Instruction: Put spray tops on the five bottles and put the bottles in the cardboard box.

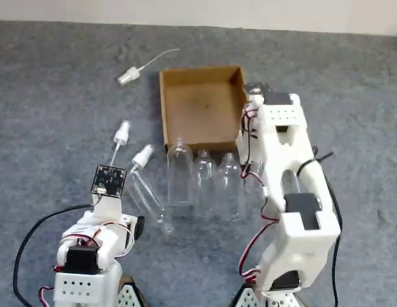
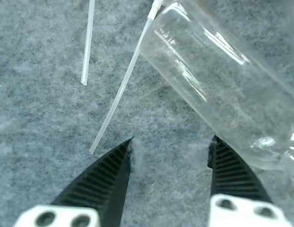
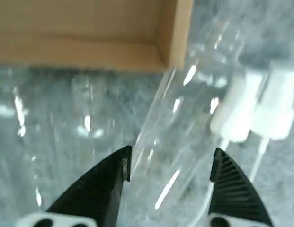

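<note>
Grey felt desk [image 1: 51, 77]; left end effector [image 2: 173, 142] and right end effector [image 3: 172, 150] both hang released; a nudge might roll the lying bottle [image 2: 218, 80].

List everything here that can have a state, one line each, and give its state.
Box: open, empty.
Slanted bottle: lying down, no top.
Bottles by box: lying down, no tops.
Spray tops: loose on the mat, not fitted.
Left gripper: open, empty.
Right gripper: open, empty.
</note>
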You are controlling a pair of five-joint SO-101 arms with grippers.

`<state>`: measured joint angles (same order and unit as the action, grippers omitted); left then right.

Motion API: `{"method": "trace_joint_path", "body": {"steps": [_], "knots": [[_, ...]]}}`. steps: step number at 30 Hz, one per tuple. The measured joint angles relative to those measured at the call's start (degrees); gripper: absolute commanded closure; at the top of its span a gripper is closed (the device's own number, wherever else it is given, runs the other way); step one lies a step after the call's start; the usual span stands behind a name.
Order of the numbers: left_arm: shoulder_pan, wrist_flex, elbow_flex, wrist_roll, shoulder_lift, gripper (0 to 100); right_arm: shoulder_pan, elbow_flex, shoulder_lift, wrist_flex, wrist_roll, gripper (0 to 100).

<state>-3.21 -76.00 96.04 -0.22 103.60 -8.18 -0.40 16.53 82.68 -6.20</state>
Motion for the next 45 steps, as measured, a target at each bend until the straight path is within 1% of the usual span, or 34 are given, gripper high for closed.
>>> {"method": "trace_joint_path", "body": {"steps": [3, 9, 12, 15, 17, 22, 25, 29, 32, 34, 38, 45], "knots": [[0.0, 0.0, 0.0, 0.0, 0.0, 77, 0.0, 0.0, 2.2, -0.8, 0.4, 78.9], [0.0, 0.0, 0.0, 0.0, 0.0, 77, 0.1, -1.0, 5.1, -1.3, 0.4, 95.4], [0.0, 0.0, 0.0, 0.0, 0.0, 77, 0.3, -1.4, 5.2, -1.3, 0.4, 99.5], [0.0, 0.0, 0.0, 0.0, 0.0, 77, 0.8, -2.8, 5.3, 0.6, 0.5, 99.5], [0.0, 0.0, 0.0, 0.0, 0.0, 77, 1.3, -5.4, 4.2, 4.2, 0.2, 99.5], [0.0, 0.0, 0.0, 0.0, 0.0, 77, 6.6, -14.2, -2.5, 13.8, -6.9, 99.5], [0.0, 0.0, 0.0, 0.0, 0.0, 77, 12.7, -18.4, -4.1, 16.7, -13.5, 99.5], [0.0, 0.0, 0.0, 0.0, 0.0, 77, 23.9, -20.3, -3.5, 16.5, -23.5, 99.5], [0.0, 0.0, 0.0, 0.0, 0.0, 77, 30.7, -20.7, 0.7, 12.9, -28.6, 99.3], [0.0, 0.0, 0.0, 0.0, 0.0, 77, 33.2, -20.7, 4.9, 10.0, -29.9, 99.2], [0.0, 0.0, 0.0, 0.0, 0.0, 77, 34.0, -20.7, 12.4, 6.1, -30.6, 98.1], [0.0, 0.0, 0.0, 0.0, 0.0, 77, 32.3, -20.7, 16.8, 5.6, -30.7, 85.7]]}}
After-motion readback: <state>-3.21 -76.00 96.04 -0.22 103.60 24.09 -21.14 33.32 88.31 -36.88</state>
